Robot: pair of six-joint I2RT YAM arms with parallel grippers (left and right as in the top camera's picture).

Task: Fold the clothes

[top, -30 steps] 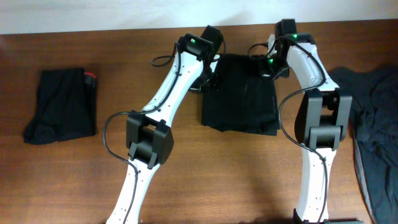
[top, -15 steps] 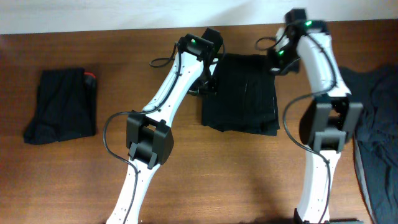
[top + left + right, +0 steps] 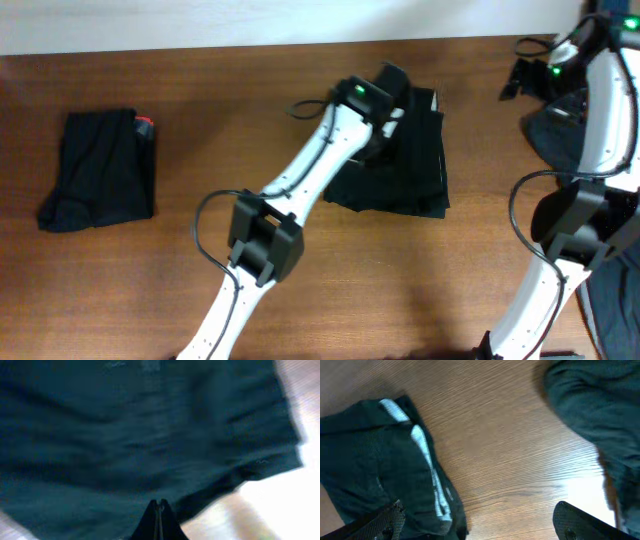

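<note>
A folded black garment with a red tag (image 3: 98,168) lay at the left of the wooden tabletop (image 3: 200,100). Black shorts with a pale waistband (image 3: 420,170) lay folded at centre beneath the left end effector (image 3: 159,511), which was pinched shut. The right end effector (image 3: 480,524) gaped wide and empty. The rumpled dark heap (image 3: 585,405) at right seemingly awaited folding.

Wooden table (image 3: 200,150): 1 folded black garment (image 3: 100,165) left, black shorts (image 3: 415,170) centre, dark heap (image 3: 545,135) right edge.
</note>
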